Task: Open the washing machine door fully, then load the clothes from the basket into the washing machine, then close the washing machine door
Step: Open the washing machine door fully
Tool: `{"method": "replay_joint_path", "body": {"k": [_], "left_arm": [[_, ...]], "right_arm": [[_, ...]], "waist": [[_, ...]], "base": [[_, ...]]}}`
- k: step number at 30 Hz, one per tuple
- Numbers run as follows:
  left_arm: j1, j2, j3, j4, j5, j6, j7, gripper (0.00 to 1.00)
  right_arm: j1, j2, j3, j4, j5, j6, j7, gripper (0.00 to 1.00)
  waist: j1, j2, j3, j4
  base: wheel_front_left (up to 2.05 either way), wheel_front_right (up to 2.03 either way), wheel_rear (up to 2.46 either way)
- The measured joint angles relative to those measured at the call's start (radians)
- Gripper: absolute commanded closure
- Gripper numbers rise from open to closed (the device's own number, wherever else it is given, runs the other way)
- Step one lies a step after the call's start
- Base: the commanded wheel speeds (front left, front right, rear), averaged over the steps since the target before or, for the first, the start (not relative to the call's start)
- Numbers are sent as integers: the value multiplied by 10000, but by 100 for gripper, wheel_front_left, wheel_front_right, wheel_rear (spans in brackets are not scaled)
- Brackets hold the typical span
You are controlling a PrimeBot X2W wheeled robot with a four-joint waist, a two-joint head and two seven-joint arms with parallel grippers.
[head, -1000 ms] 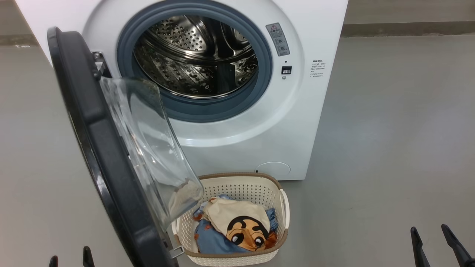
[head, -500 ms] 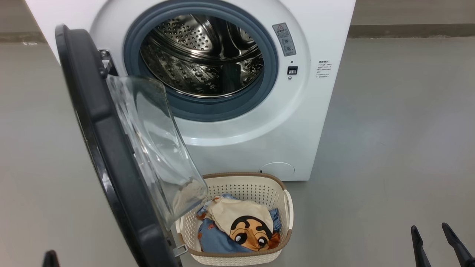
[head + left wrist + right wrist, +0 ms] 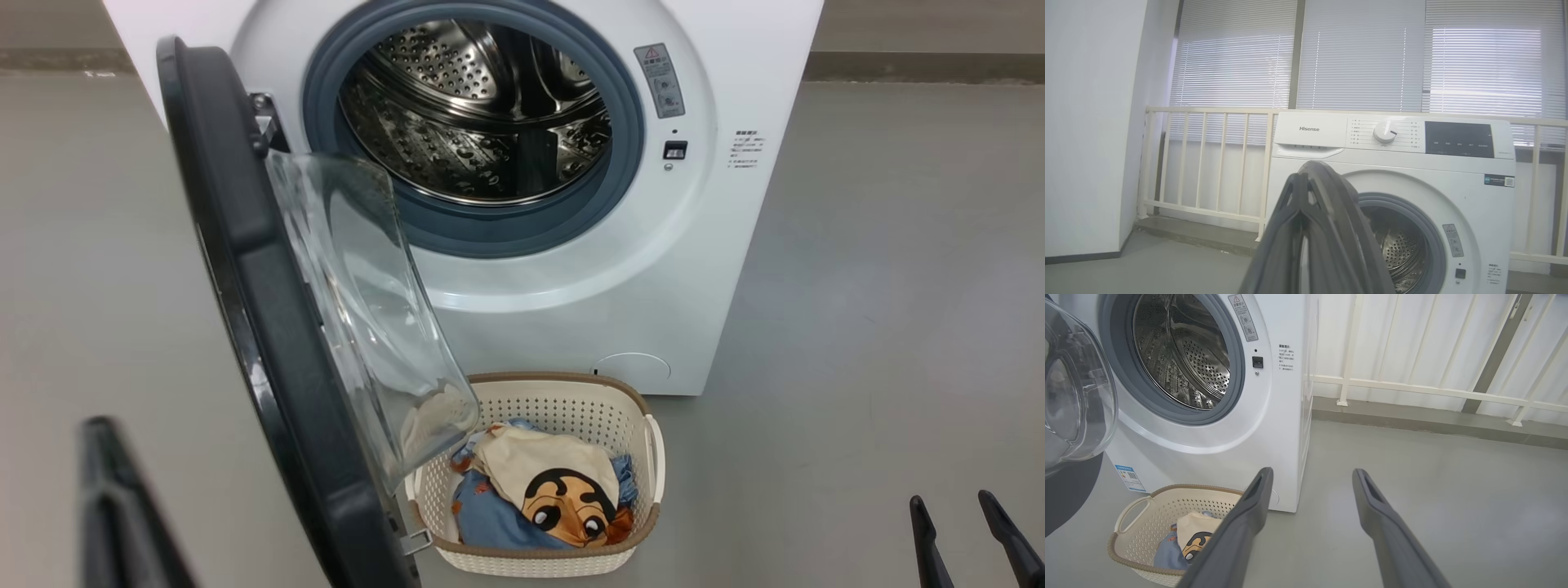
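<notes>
While its two dark fingers are pressed flat together with nothing between them, the left gripper (image 3: 1300, 181) points toward the washing machine (image 3: 1314, 151); in the head view it rises blurred at the lower left, and a strip of grey floor (image 3: 98, 286) shows between it and the washing machine door (image 3: 245, 245). In the left wrist view the dark edge of this door stands directly behind the fingers, and I cannot tell from there if they touch. The right gripper (image 3: 1312, 475) has its jaws wide apart and holds nothing; it hangs over bare floor, to the right of the basket (image 3: 563, 380) and well apart from it. The door is swung out on its hinge at the left side of the machine, almost edge-on to the head camera, and its clear glass bowl (image 3: 359, 294) bulges to the right, over the left end of the basket. Behind it the grey-blue gasket (image 3: 490, 233) rings the steel drum (image 3: 482, 106). The basket stands on the floor just before the foot of the machine. The clothes (image 3: 539, 490) lie inside it: a cream piece with a cartoon face on top of light blue fabric
</notes>
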Motion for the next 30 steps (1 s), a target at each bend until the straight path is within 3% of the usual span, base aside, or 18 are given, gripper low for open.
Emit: {"method": "replay_joint_path", "body": {"k": [3, 6, 13, 21, 30], "left_arm": [[-15, 40, -1559, -757, 454, -610, 2, 100], [-25, 42, -2909, -625, 313, -1183, 211, 100], [-22, 94, -4406, 859, -1126, -1256, 1195, 100], [-23, 96, -4376, 2824, -2520, -675, 1553, 100], [-115, 96, -3492, 3607, -2583, 86, 1080, 100]], "right_arm": [[0, 35, 6, 0, 0, 0, 0, 0], [-1, 58, 17, 2, -2, 0, 0, 0], [-8, 115, 138, 25, 0, 0, 0, 0], [-30, 107, 171, 61, 0, 0, 0, 0], [-145, 115, 159, 69, 0, 0, 0, 0]], "waist": [[0, 0, 22, 87], [0, 0, 67, 165], [0, 0, 131, 44], [0, 0, 148, -253], [0, 0, 136, -422]], "base": [[0, 0, 0], [0, 0, 0], [0, 0, 0], [0, 0, 0], [0, 0, 0]]}}
